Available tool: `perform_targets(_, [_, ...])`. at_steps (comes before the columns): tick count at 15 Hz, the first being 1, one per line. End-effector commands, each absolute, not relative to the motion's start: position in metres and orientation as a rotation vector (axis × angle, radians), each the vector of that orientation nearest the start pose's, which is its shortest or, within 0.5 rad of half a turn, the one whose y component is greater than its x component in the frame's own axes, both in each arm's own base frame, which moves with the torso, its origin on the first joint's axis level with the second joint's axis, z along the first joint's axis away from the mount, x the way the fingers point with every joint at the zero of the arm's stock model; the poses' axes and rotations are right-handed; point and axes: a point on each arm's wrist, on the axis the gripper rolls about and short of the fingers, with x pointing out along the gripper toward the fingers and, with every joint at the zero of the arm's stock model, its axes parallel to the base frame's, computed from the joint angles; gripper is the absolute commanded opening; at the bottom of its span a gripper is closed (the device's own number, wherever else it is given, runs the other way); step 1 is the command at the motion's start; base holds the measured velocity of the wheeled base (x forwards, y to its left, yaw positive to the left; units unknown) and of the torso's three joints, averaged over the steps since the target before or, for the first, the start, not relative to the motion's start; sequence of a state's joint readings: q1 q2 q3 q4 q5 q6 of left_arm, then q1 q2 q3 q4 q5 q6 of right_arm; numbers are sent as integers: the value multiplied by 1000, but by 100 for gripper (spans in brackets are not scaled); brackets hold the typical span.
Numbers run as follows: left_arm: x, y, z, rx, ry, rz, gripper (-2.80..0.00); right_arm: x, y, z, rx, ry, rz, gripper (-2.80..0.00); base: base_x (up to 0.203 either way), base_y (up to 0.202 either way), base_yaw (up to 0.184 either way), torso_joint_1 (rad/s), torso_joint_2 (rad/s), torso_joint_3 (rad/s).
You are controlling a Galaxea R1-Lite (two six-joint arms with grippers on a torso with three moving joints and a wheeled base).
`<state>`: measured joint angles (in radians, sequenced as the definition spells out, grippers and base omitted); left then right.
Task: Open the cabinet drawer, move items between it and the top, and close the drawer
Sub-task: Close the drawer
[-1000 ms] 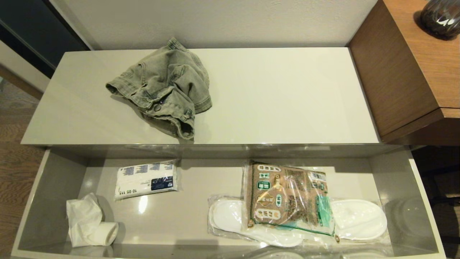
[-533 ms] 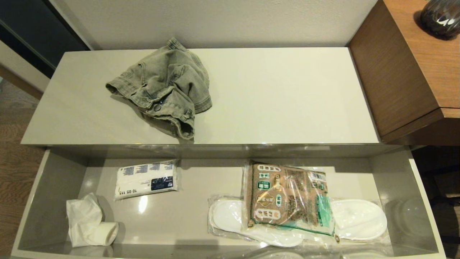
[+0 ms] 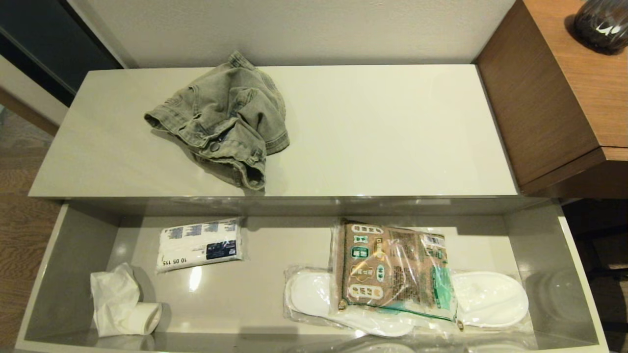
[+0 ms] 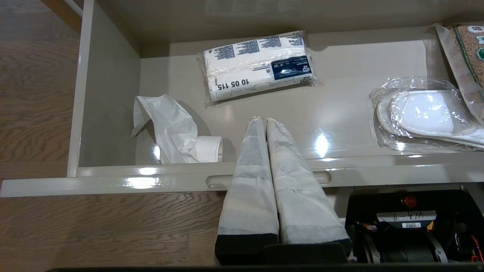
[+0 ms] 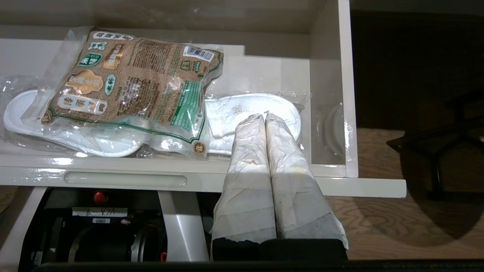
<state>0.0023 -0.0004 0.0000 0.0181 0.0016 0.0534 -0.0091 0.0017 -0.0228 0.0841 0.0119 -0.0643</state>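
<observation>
The grey-beige drawer is pulled fully out below the cream-white cabinet top. A crumpled grey-green denim garment lies on the left half of that top. Neither arm shows in the head view. In the left wrist view my left gripper is shut and empty, hovering over the drawer's front rail near a slim notch. In the right wrist view my right gripper is shut and empty, above the front rail at the drawer's right end.
Inside the drawer lie a white tissue pack, a small white cloth, a brown printed packet and plastic-wrapped white slippers. A brown wooden desk with a dark vase stands at the right. Wood floor lies left of the drawer.
</observation>
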Motion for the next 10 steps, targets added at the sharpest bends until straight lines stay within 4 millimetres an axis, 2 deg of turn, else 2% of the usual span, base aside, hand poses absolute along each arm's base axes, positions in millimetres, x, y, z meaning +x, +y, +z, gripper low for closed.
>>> perform_targets(1, [-23, 0, 74, 54, 20, 4, -280, -25, 1, 74, -64, 64, 5, -280, 0, 0, 0, 0, 0, 0])
perform_targets(10, [-23, 0, 74, 54, 20, 4, -280, -25, 1, 75, -65, 54, 5, -280, 0, 0, 0, 0, 0, 0])
